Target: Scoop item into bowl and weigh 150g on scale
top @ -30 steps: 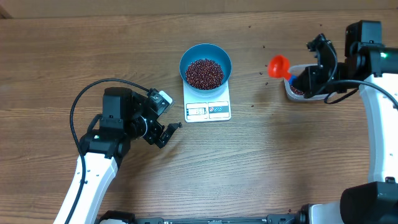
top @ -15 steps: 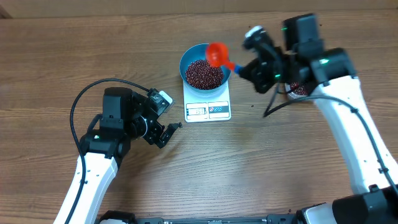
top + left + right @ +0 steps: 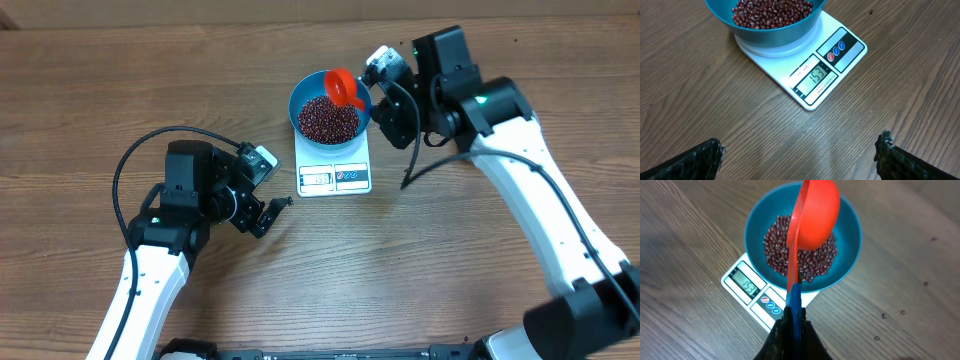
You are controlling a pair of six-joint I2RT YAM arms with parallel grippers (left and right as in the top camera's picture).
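The blue bowl (image 3: pixel 331 105) stands on the white scale (image 3: pixel 335 176), and a heap of dark red beans (image 3: pixel 328 118) fills it. My right gripper (image 3: pixel 385 108) is shut on the blue handle of a red scoop (image 3: pixel 344 88). The scoop's cup hangs over the bowl's far right rim. In the right wrist view the scoop (image 3: pixel 815 215) is turned on its side above the beans (image 3: pixel 775 245), and its inside is hidden. My right gripper (image 3: pixel 794 317) pinches the handle. The scale (image 3: pixel 840 55) displays 153. My left gripper (image 3: pixel 800 155) is open and empty over bare wood, in front of the bowl (image 3: pixel 775 35).
A few stray beans (image 3: pixel 902 312) lie on the wooden table to the right of the scale (image 3: pixel 747 282). My left arm (image 3: pixel 190 200) rests to the left of the scale with its black cable looped beside it.
My right arm has swung left from the table's right side, carrying the red scoop over the blue bowl. The left arm has not moved.
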